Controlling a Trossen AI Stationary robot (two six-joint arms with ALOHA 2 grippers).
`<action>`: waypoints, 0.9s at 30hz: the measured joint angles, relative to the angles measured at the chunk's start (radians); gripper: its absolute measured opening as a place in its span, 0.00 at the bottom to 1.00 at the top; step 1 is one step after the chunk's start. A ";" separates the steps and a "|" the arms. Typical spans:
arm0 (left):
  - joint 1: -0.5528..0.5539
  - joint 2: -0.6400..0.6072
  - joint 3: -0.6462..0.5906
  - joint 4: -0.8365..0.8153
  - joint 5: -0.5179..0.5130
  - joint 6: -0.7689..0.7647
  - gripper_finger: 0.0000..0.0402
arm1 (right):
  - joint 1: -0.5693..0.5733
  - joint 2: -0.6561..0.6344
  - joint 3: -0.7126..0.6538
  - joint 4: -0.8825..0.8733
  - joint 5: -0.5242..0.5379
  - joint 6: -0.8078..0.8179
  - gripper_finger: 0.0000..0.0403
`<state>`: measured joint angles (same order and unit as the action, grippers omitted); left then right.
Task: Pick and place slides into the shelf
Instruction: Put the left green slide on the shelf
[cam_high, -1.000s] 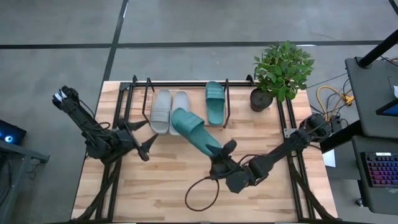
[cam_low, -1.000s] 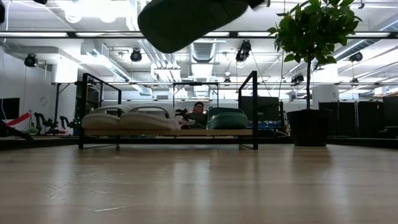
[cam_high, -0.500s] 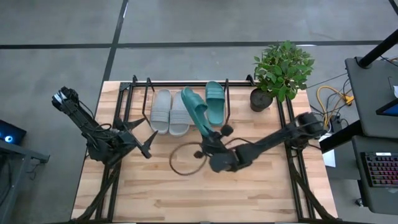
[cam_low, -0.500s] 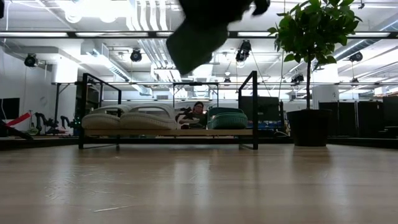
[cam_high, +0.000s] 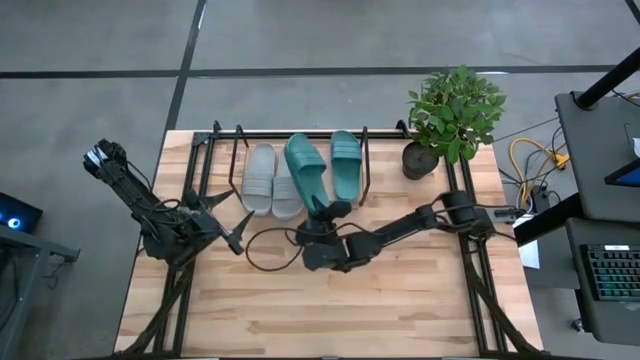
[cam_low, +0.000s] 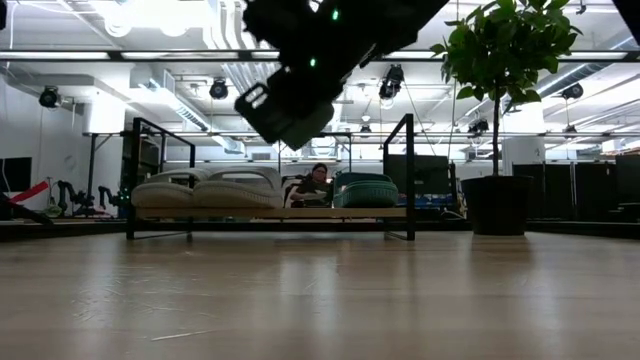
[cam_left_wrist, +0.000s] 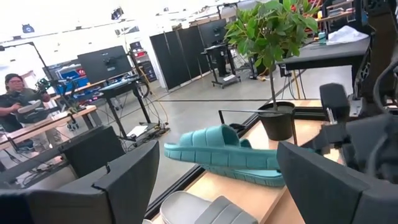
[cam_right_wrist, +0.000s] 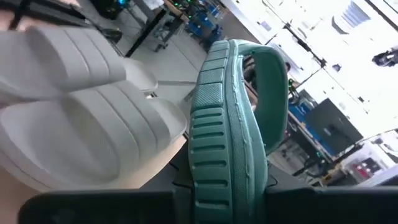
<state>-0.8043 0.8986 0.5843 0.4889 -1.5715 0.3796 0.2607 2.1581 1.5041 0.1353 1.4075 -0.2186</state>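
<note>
While three slides already lie on the shelf (cam_high: 365, 160), two grey and one teal, the right gripper (cam_high: 322, 212) holds the last teal slide (cam_high: 303, 168) by its heel above the remaining gap. Left gripper (cam_high: 232, 230) waits on the table's left side, fingers spread wide.

Place: an open robotics lab or workshop hall is showing around the wooden table (cam_high: 400, 300).
Ceiling: bare ducts (cam_low: 240, 75) and spotlights are hanging above the table.
Beyond the table: dark monitors (cam_left_wrist: 102, 62), workbenches and a seated person (cam_low: 318, 180) are showing.
Beside the table: a keyboard (cam_high: 612, 272) and cables are lying.
</note>
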 joint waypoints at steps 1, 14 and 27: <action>0.000 0.000 -0.002 0.000 0.000 0.002 0.77 | -0.006 0.004 0.001 -0.005 0.000 -0.003 0.12; 0.000 0.000 -0.006 0.000 0.000 0.002 0.77 | -0.088 0.002 -0.006 -0.181 -0.092 0.188 0.12; 0.000 0.000 -0.018 0.000 0.001 0.001 0.77 | -0.116 0.002 -0.008 -0.422 -0.151 0.447 0.12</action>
<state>-0.8043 0.8989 0.5667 0.4884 -1.5710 0.3810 0.1443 2.1605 1.4960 -0.2871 1.2564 0.2283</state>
